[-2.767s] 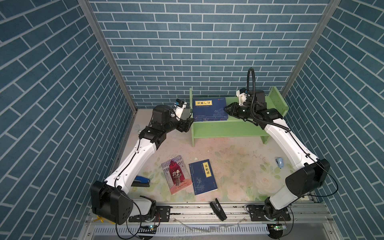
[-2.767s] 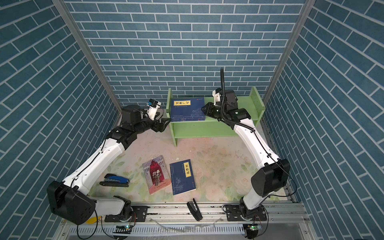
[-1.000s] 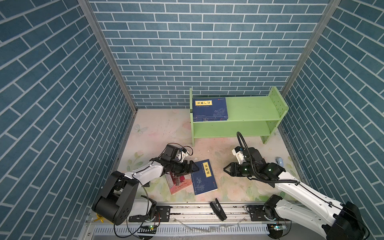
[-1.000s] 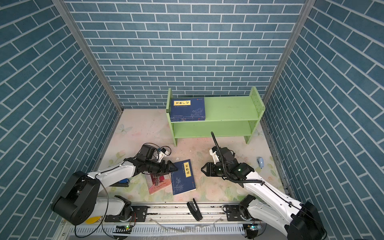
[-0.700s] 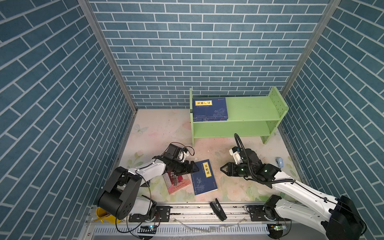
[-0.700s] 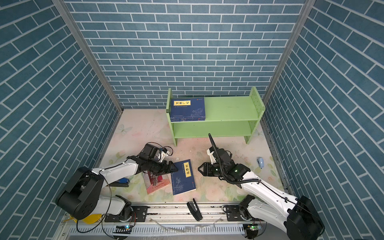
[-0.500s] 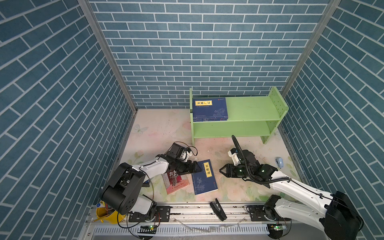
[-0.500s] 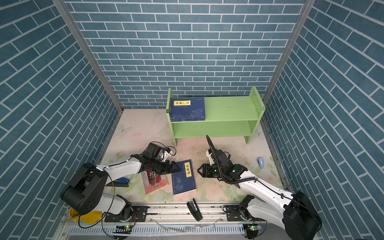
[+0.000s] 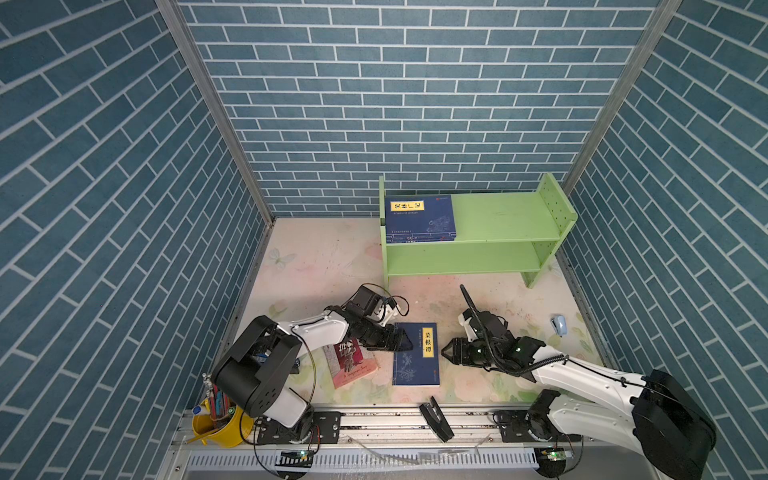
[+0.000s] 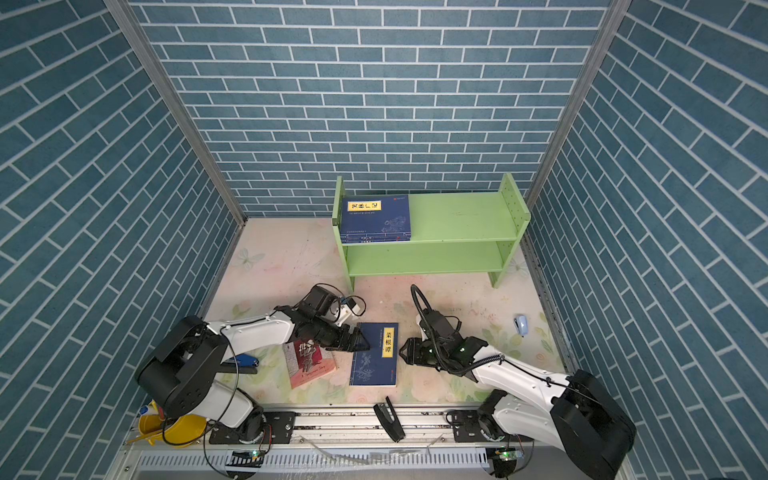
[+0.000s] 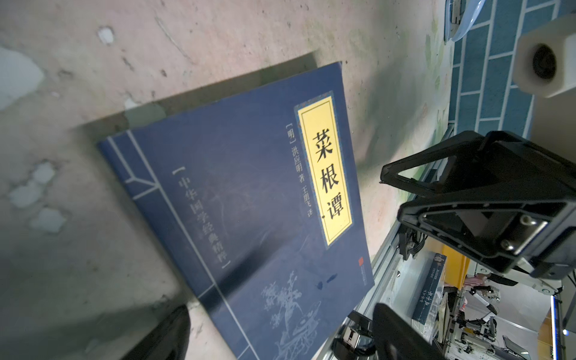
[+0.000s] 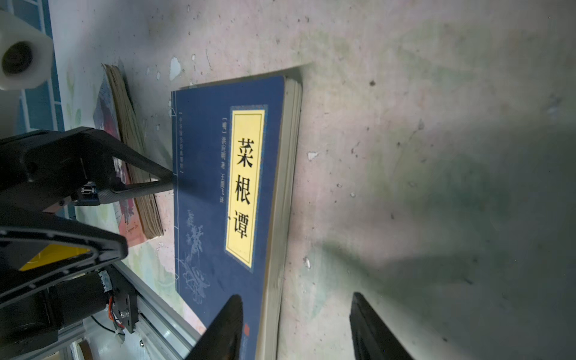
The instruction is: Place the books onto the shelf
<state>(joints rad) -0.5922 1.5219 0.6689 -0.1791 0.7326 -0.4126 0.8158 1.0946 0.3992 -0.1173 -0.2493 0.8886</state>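
Both arms nearer the blue book (image 9: 417, 361), low, opposed; left gripper (image 9: 406, 345), right gripper (image 9: 444, 356) agape, empty

You've got a dark blue paperback (image 11: 249, 218) lying flat, cover up. Its yellow title label (image 11: 324, 168) reads 菜根谭, w/ [明] 洪应明 著 beside it and 中华国学经典精粹 in pale print nr the spine. Top blue book (image 9: 419, 218) on the green shelf (image 9: 498, 216): yellow strip (image 9: 407, 205) reads 笑林广记. Red-cover book (image 9: 351, 361): title too small to read.
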